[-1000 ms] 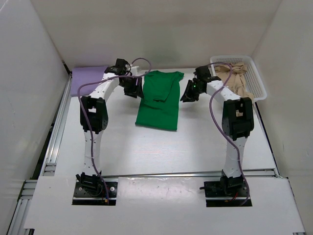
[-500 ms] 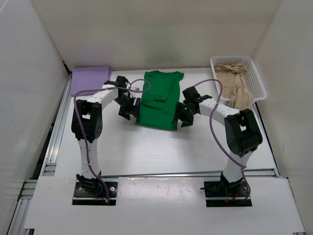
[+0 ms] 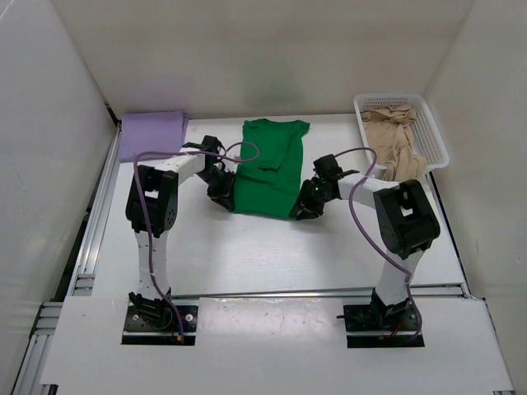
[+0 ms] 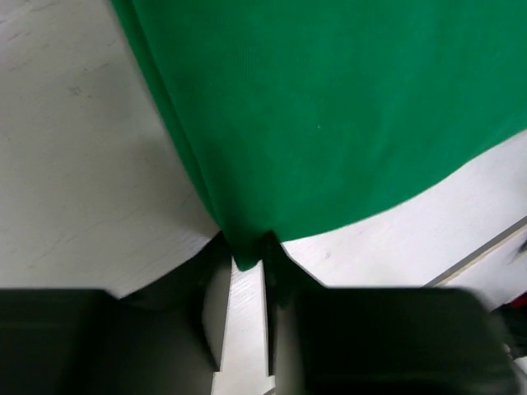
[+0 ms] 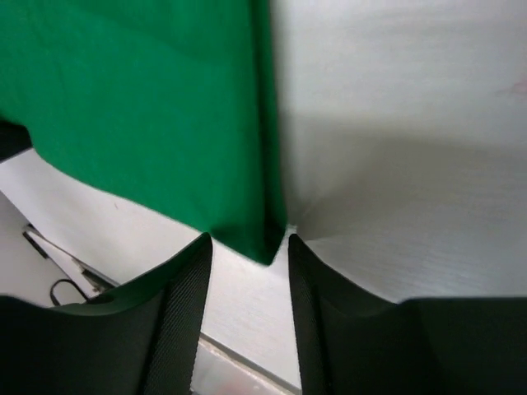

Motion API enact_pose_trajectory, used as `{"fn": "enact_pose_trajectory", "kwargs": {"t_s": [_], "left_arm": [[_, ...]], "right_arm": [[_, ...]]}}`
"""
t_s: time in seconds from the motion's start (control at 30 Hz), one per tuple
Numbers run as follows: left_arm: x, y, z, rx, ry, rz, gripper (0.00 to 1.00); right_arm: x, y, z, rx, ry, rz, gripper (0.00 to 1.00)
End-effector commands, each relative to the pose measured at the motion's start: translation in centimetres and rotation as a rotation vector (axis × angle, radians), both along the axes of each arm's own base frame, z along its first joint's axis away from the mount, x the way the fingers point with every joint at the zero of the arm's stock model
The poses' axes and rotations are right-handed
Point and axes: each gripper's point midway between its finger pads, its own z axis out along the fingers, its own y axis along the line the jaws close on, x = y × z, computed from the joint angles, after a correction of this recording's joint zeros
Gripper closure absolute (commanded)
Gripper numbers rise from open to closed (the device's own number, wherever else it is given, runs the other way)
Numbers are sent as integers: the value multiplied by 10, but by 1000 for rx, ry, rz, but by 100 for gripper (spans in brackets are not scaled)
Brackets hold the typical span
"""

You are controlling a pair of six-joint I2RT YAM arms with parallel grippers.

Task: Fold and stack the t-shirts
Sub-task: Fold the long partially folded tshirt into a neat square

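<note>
The lavender t-shirt [image 3: 152, 132] lies folded at the far left, probably as the base of the stack. The green t-shirt [image 3: 268, 169] is spread mid-counter [image 3: 263, 255]. Its near left corner is held by the left gripper [image 4: 247, 251], jaws clenched. The near right corner is straddled by the right gripper [image 5: 247, 245], jaws released, probably so that both hem corners can be taken for a fold. Bare counter is open on the near side. The tan t-shirt [image 3: 394, 136] lies in the basket [image 3: 438, 148].

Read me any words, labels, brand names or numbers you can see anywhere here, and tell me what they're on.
None: no text can be read in any view. The green t-shirt, lavender t-shirt, tan t-shirt and white basket all look plain.
</note>
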Motion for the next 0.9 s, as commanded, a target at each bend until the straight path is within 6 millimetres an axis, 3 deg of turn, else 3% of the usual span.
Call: {"fn": "enact_pose_trajectory", "kwargs": {"t_s": [0.0, 0.03, 0.1, 0.13, 0.23, 0.27, 0.33, 0.37, 0.4, 0.57, 0.67, 0.73, 0.77, 0.87], "left_arm": [[10, -4, 3, -18, -40, -11, 73], [10, -4, 3, -18, -40, -11, 77], [12, -5, 6, -20, -49, -11, 90], [12, -5, 6, -20, -49, -11, 90], [11, 2, 17, 8, -86, -4, 90], [6, 6, 20, 26, -86, -1, 90], [-15, 17, 30, 58, -72, 3, 90], [-27, 17, 33, 75, -53, -9, 90], [-39, 22, 35, 91, -30, -9, 90], [-151, 42, 56, 228, 188, -119, 90], [-190, 59, 76, 341, 177, -201, 90], [-198, 66, 87, 384, 139, -229, 90], [-200, 65, 102, 374, 113, -234, 90], [-185, 57, 119, 338, 30, -222, 90]], "right_arm": [[13, 3, -4, 50, 8, -44, 62], [10, 4, -7, 60, 28, -36, 75], [13, 3, -6, 73, 23, -41, 89], [13, 5, -6, 89, 14, -35, 100], [9, 0, -4, 123, 10, -62, 100], [7, 1, 7, 142, -10, -56, 100], [-6, -4, 12, 142, -22, -46, 100], [-15, -1, 30, 155, -52, -25, 100], [-29, -3, 33, 140, -46, 8, 100], [-107, -9, 66, 98, -53, 132, 100], [-146, -17, 86, 105, -36, 154, 100], [-168, -20, 99, 112, -27, 152, 100], [-171, -19, 108, 124, -36, 151, 100], [-170, -20, 120, 123, -59, 128, 100]]}}
